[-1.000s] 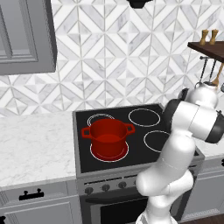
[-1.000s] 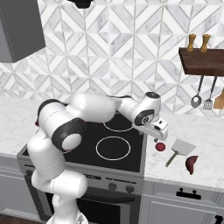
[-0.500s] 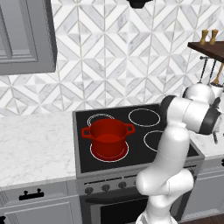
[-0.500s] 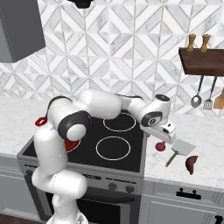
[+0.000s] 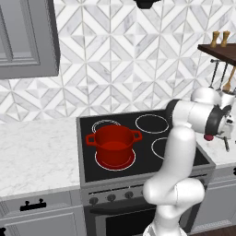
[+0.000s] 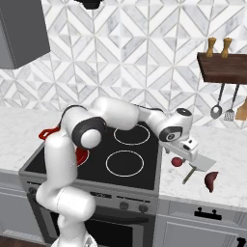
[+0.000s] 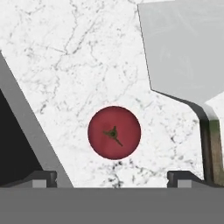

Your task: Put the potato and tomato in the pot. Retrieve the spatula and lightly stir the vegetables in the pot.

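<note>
- Left base view: red pot, round, glossy, two stub handles, seated on the front-left ring of the black glass cooktop. No vegetables visible inside from this angle. White arm reaches right over the marble table; a small red round item, judged the tomato, peeks just under the wrist. Wooden shelf at upper right with hanging utensils.
- Right base view: tool poised low over the table, right of the stove. Tomato directly beneath it, on the marble. Spatula, flat pale grey blade on a thin dark handle, lies just beside the tomato, blade partly under the tool. Dark red-brown lump, probably the potato, near the blade. Pot well apart, mostly hidden behind the arm.
- Hand view: tomato, smooth matte red sphere with a green stem star, centred between the spread finger tips, nothing gripped. Spatula blade angular and satin grey, apart from the tomato; handle runs close by the right tip. Stove edge at left.
- Risks, as judged: a smooth round tomato may roll or squirt out of an off-centre pinch; the right tip could catch the spatula handle on descent and drag it.
</note>
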